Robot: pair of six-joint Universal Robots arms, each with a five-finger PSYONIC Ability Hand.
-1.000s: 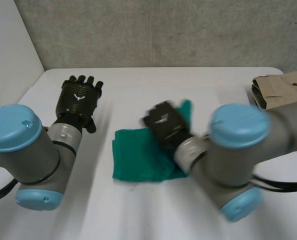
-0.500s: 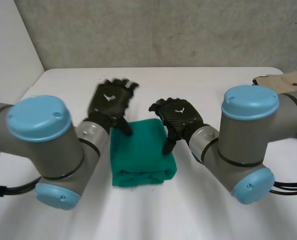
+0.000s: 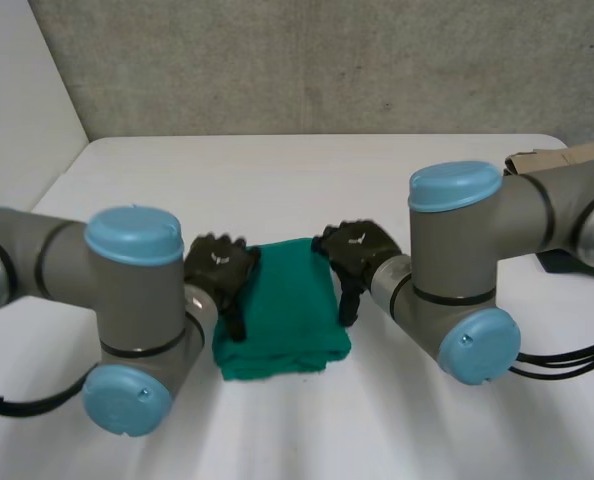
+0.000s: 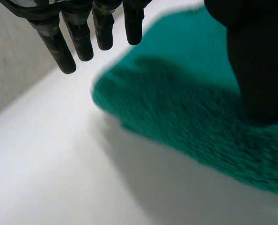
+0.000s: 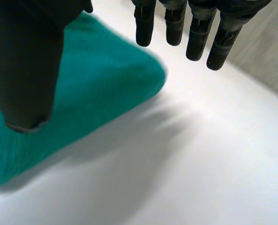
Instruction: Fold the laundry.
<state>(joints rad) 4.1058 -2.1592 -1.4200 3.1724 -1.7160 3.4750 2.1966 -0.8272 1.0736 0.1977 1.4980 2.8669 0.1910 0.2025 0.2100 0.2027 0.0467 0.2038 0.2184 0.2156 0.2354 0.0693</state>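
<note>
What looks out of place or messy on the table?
Nothing stands out. The green cloth lies folded flat on the table between the open left hand and right hand. A tan cloth sits at the far right edge, partly behind the right arm.

You see a grey left arm [image 3: 142, 300] and right arm [image 3: 452, 250] with round light-blue caps [image 3: 134, 233]; the left robot hand [image 3: 220, 272] and right robot hand [image 3: 358, 247] are black, each with a small white mark.
</note>
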